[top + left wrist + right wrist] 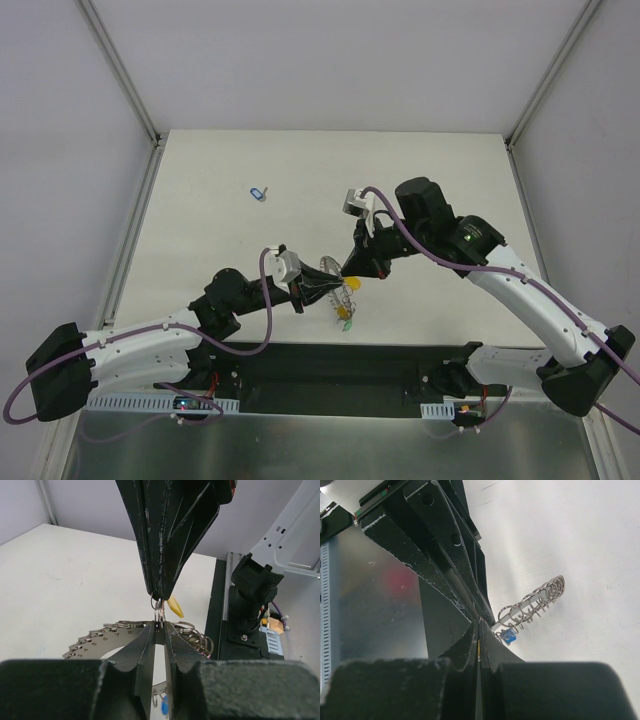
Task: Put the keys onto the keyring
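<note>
Both arms meet mid-tabletop (420, 170) here. The left end effector (160, 626) is down to a narrow gap, tips pinching one of the thin wire loops (158, 614) on the edge of the keyring (100, 639), which it holds tilted up off the surface near the front edge. The right end effector (479, 630) comes in from the opposite side, clamped fully closed, tips almost touching the left's. There's a sliver of yellow between its fingers, so it looks like it's gripping the yellow-tagged key (175, 607) right at that loop. A blue-tagged key (508, 636) and a green-tagged key (345, 325) hang off the ring. Another blue key (258, 192) lies alone, well apart toward the far left.
</note>
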Controlling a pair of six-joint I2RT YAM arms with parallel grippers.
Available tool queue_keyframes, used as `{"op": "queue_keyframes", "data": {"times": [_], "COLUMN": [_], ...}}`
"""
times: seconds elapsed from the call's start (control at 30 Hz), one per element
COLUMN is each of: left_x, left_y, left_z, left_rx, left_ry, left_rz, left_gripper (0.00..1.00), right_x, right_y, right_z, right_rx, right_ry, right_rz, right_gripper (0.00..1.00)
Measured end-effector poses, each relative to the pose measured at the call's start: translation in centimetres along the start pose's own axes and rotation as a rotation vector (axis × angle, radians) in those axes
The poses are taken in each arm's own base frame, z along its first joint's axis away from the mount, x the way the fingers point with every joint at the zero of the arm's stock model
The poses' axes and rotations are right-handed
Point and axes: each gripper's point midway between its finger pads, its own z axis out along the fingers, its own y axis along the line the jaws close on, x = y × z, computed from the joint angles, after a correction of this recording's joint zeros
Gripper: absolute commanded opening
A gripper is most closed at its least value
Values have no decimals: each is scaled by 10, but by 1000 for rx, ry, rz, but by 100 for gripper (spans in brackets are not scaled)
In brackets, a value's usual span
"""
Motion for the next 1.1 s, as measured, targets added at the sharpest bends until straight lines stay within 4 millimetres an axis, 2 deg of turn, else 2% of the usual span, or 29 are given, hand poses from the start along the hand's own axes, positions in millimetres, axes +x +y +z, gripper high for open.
{"op": "queue_keyframes", "data": {"times": [0.1,0.2,0.27,0.47,0.73,0.83,1.1], "left_x": [2,2,2,3,6,8,10], "left_y": [0,0,0,-1,-4,-4,-3], "left_z": [1,1,1,1,1,1,0], "left_rx": [0,2,4,9,32,32,31], "left_ry": [5,6,9,10,21,27,49], "left_rz": [-3,-4,-3,-1,6,10,19], "left_gripper": [9,20,23,23,10,0,0], "right_x": [1,1,1,1,2,3,6], "right_y": [0,0,0,-1,-1,-1,-2], "right_z": [0,0,0,-1,-1,-1,-2], "right_rx": [0,0,0,3,3,3,5], "right_ry": [2,5,5,3,7,9,21], "right_rz": [2,5,5,7,11,10,11], "right_gripper": [1,1,1,1,1,1,1]}}
